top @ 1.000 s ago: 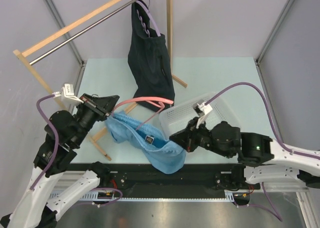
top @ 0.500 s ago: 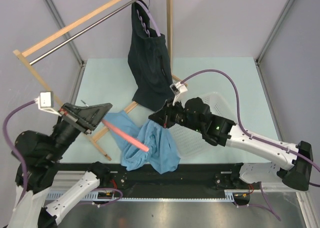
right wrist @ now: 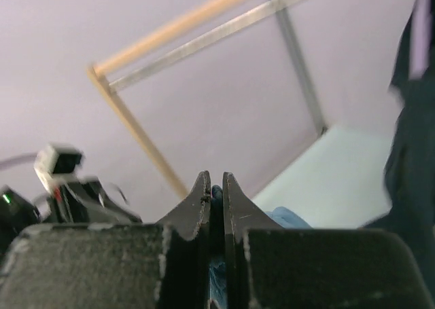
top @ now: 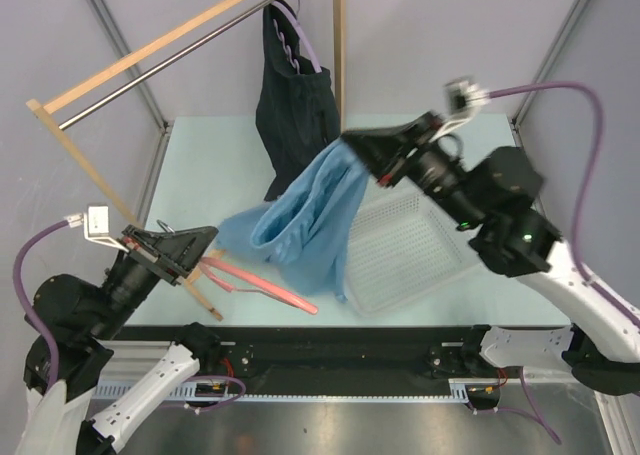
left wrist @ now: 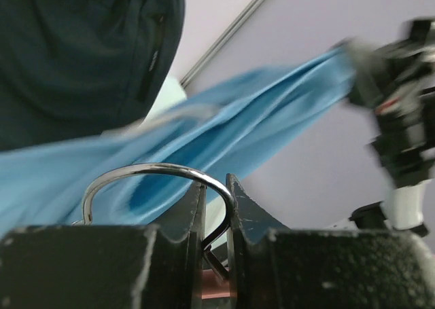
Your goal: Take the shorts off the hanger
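My right gripper (top: 350, 141) is shut on the light sky-blue shorts (top: 305, 215) and holds them high, the cloth hanging down over the table's middle; in the right wrist view a strip of blue cloth (right wrist: 216, 195) shows between the shut jaws. My left gripper (top: 208, 237) is shut on the metal hook (left wrist: 163, 173) of the pink hanger (top: 260, 283), which is held up at the front left, free of the blue cloth. The dark navy shorts (top: 297, 125) hang on a lilac hanger (top: 300, 37) from the rack at the back.
A wooden clothes rack (top: 150, 50) with a metal rail spans the back left; its upright post (top: 339, 55) stands beside the dark shorts. A clear plastic basket (top: 410, 250) sits on the right of the pale green table (top: 430, 140).
My right gripper has swung up and to the back right, pulling the blue shorts off the pink hanger. The hanger has moved to the front left in my left gripper, bare now.
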Robot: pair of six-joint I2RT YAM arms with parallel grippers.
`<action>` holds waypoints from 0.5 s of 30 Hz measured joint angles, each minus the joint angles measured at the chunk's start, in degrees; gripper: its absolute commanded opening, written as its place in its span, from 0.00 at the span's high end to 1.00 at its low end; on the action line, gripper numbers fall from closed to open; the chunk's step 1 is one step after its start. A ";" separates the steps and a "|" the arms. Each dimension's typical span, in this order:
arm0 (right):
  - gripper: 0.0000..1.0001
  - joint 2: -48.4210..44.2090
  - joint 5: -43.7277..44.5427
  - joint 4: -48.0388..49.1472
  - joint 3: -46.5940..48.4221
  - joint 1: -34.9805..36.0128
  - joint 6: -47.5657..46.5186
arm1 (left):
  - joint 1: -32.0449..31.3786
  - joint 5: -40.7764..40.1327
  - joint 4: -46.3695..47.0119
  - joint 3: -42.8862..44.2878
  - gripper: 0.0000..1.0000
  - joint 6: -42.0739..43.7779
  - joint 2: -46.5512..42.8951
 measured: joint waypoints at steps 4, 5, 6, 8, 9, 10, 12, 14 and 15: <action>1.00 0.15 3.76 -3.85 14.23 -1.03 -5.86 | 0.00 -0.46 -1.81 -1.40 1.00 0.76 -0.13; 1.00 0.11 4.46 -4.28 16.63 -1.14 -7.04 | 0.00 -0.52 -2.03 -1.73 1.00 0.85 -0.24; 1.00 0.04 5.33 -4.96 19.76 -1.14 -8.52 | 0.00 -0.76 -2.23 -2.03 1.00 1.07 -0.33; 1.00 0.07 6.91 -5.77 24.72 -1.18 -11.34 | 0.00 -0.96 -2.60 -2.54 1.00 1.29 -0.52; 1.00 0.24 7.78 -6.69 27.23 -1.18 -12.79 | 0.00 -1.07 -2.71 -2.73 1.00 1.55 -0.57; 1.00 0.26 8.41 -7.15 28.59 -1.18 -13.94 | 0.00 -1.14 -2.75 -2.80 1.00 1.64 -0.57; 1.00 0.04 10.05 -7.93 31.23 -1.25 -16.31 | 0.00 -1.18 -2.80 -2.84 1.00 1.68 -0.57; 1.00 -0.26 11.52 -8.26 32.20 -1.22 -18.34 | 0.00 -1.22 -2.80 -2.86 1.00 1.68 -0.57; 1.00 -0.46 12.11 -8.41 32.24 -1.25 -19.04 | 0.00 -1.22 -2.78 -2.91 1.00 1.68 -0.57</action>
